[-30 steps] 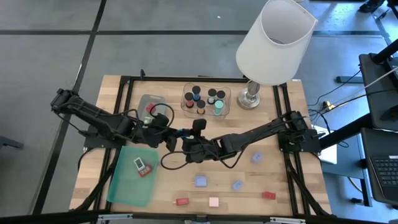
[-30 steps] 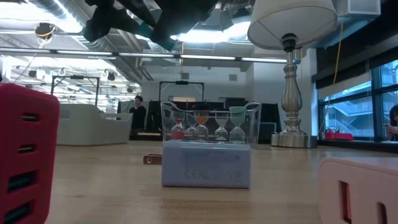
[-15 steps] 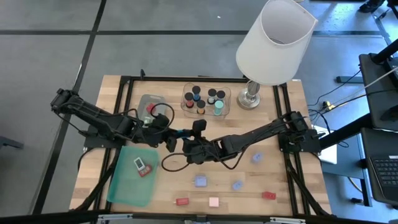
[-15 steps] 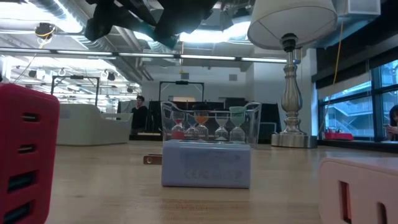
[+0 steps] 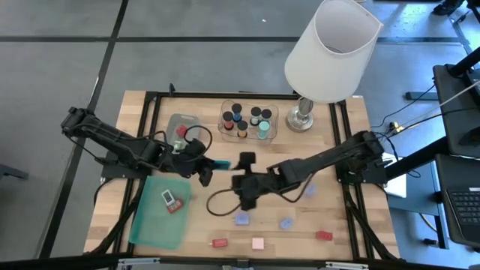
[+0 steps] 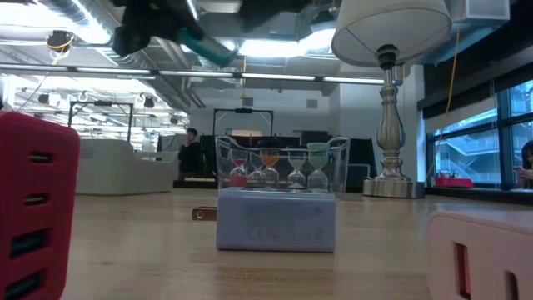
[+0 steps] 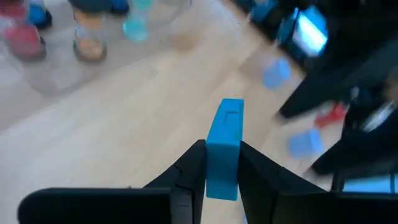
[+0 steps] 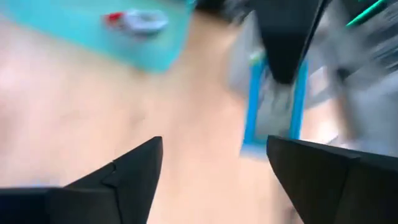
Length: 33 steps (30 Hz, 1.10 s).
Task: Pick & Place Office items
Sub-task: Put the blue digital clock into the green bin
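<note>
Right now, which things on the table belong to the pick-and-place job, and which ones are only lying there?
Job:
blue block, shut in the left hand
right hand, open, nearby
cylinders in the clear tray
loose blocks: blue, red, pink

Lying about:
lamp
green lid

The right gripper [image 5: 241, 196] has let go and pulled back — a second ago it was right up against the left gripper [image 5: 214, 164] near the middle of the high view, and now it sits lower and a bit to the right, well apart from it, with its fingers [image 8: 124, 168] spread wide. The blue block [image 7: 224, 149] has changed hands — only the left gripper pinches it now. In the low view, fewer dark arm parts fill the top of the frame.
</note>
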Tool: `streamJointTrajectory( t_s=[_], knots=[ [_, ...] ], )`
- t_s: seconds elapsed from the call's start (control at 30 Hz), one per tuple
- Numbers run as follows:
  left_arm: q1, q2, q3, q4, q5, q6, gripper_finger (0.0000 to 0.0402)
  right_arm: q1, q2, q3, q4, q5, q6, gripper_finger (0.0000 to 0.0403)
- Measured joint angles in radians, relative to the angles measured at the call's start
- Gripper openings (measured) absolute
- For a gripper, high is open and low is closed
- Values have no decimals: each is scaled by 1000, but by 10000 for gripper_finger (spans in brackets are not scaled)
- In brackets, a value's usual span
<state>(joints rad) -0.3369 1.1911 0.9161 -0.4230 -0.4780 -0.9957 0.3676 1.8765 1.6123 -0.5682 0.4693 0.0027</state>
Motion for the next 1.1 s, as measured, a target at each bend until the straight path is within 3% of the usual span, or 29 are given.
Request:
streamJointTrajectory(
  t_s=[0.17,0.33,0.4,0.57,0.77,1.1],
  knots=[
    [-1,-28,0,-161,229,-19,70,-1,-72,0,-215,-250,234,301],
    [-49,-62,0,-316,612,-103,71,41,-76,0,-279,-287,278,302],
    [-101,-67,0,-378,705,-145,71,52,-69,0,-278,-285,278,302],
    [-231,-52,-26,-517,712,-306,71,72,-60,0,-276,-275,278,302],
    [-343,-25,-145,-459,773,-465,72,84,-58,-1,-267,-272,306,302],
    [-370,-20,-251,-331,785,-448,72,103,-58,-1,-233,-211,327,302]
  ],
)
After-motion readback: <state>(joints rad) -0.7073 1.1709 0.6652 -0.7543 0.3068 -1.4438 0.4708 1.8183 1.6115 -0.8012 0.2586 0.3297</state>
